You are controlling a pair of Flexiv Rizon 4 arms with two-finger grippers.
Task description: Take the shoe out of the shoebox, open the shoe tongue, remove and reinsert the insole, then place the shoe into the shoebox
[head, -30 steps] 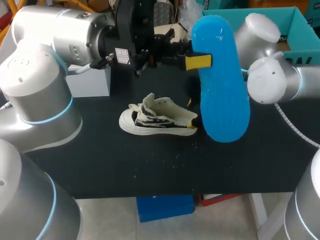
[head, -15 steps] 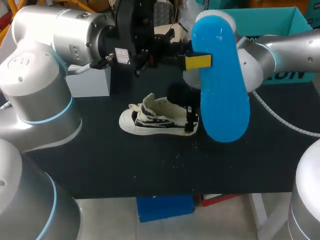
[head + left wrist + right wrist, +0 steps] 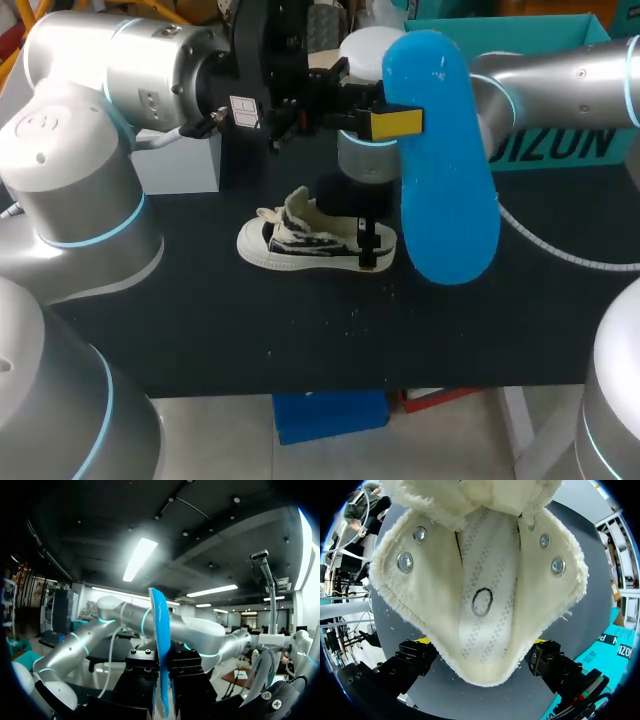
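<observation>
Tabletop [image 3: 200, 340]: black, flecked with small pale crumbs; teal shoebox [image 3: 560, 150] at its far right, grey box [image 3: 180, 165] at its far left
Shoe [image 3: 300, 240]: stands on its sole near the middle of the tabletop, outside the shoebox; toe toward my left, heel toward my right; cream canvas with dark pattern, tongue pulled up, collar spread open
Insole [image 3: 445, 180]: bright blue, out of the shoe; held in the air above the tabletop, hanging long-side down, just right of the shoe's heel and clear of it
Left end effector [image 3: 395, 122]: clamped on the insole's upper part; left wrist view shows the insole [image 3: 161, 650] edge-on, pinched between the two fingers of the end effector [image 3: 162, 680]
Left arm [image 3: 120, 70]: comes in from the left, reaching across above the shoe
Right end effector [image 3: 368, 250]: down at the shoe's heel; fingers spread apart, one on each side of the heel
Right wrist view: looks straight into the shoe [image 3: 485, 595]; cream lining, metal eyelets, bare footbed with a printed ring; heel sits between the spread fingers of the end effector [image 3: 482, 652]
Right arm [image 3: 560, 75]: comes in from the right, passing in front of the shoebox and behind the insole
</observation>
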